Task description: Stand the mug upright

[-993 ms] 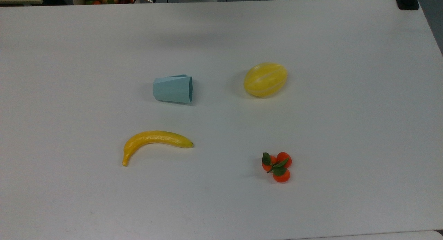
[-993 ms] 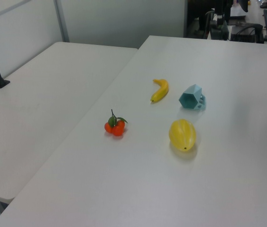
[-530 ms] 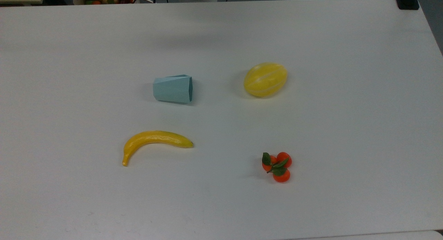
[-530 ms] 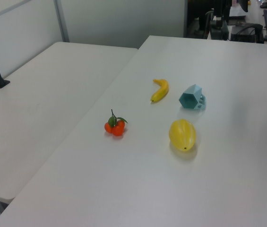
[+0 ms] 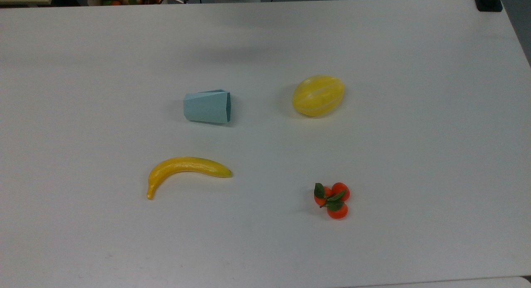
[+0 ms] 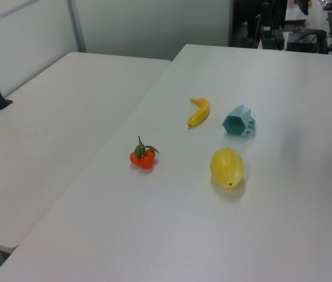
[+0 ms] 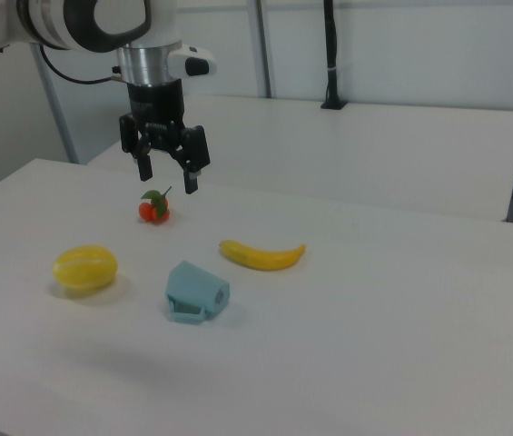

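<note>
The pale teal faceted mug point(image 5: 207, 106) lies on its side on the white table point(image 5: 415, 134), its wide rim toward the top view's right. In the left view the mug point(image 6: 238, 121) shows its hexagonal opening and a small handle. In the right view the mug point(image 7: 196, 292) rests with its handle toward the camera. My gripper point(image 7: 167, 177) hangs high above the table in the right view, up and left of the mug, fingers open and empty.
A yellow melon point(image 5: 318, 95) sits to the top view's right of the mug. A banana point(image 5: 186, 168) lies in front of it, and a cluster of small oranges point(image 5: 332, 200) sits at front right. A second table point(image 6: 48, 129) adjoins on the left view's left.
</note>
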Available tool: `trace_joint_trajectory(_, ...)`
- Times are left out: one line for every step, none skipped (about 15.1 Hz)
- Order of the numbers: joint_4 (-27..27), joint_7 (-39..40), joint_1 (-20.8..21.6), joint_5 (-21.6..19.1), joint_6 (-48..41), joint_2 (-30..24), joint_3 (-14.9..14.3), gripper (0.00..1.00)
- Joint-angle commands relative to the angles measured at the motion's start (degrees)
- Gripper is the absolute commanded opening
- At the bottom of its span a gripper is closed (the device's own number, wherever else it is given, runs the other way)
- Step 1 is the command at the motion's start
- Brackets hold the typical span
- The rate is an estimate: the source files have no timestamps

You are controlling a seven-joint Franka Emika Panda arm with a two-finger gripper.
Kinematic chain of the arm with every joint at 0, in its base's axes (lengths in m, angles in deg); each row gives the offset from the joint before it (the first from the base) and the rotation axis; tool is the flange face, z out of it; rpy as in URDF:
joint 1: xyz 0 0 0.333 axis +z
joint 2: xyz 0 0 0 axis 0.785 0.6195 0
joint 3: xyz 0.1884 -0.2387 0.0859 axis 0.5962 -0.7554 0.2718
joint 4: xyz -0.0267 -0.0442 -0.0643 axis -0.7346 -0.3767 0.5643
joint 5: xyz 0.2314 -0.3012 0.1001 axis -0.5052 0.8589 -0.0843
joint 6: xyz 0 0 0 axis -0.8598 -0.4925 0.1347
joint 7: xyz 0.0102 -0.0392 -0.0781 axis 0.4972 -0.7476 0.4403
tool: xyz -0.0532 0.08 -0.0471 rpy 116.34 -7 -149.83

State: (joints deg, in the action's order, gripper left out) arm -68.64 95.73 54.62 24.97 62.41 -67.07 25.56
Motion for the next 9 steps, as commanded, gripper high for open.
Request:
trace_joint_trajectory(-1.4,0.4,1.2,0.3,1.3,-0.2,0.0,1.0)
trace_joint_trajectory(-1.3,0.3,1.9,0.3,1.5,0.4,0.0,1.0)
trace_joint_trajectory(-1.3,0.3,2.8,0.5,2.0,0.8,0.0,1.0)
trace_joint_trajectory(-1.3,0.1,4.0,0.5,3.9,1.7,0.0,1.0)
trace_joint_trajectory(-1.4,-0.3,5.4,0.6,6.2,2.4,0.0,1.0)
trace_joint_trajectory(-2.0,-2.0,6.5,0.5,9.1,2.9,0.0,1.0)
trace_joint_trajectory(-3.0,-4.9,7.5,0.6,12.6,3.4,0.0,1.0)
trace_joint_trajectory(-3.9,-8.5,8.5,1.0,16.0,3.6,0.0,1.0)
trace_joint_trajectory(-4.6,-12.1,9.6,2.1,18.5,4.1,0.0,1.0)
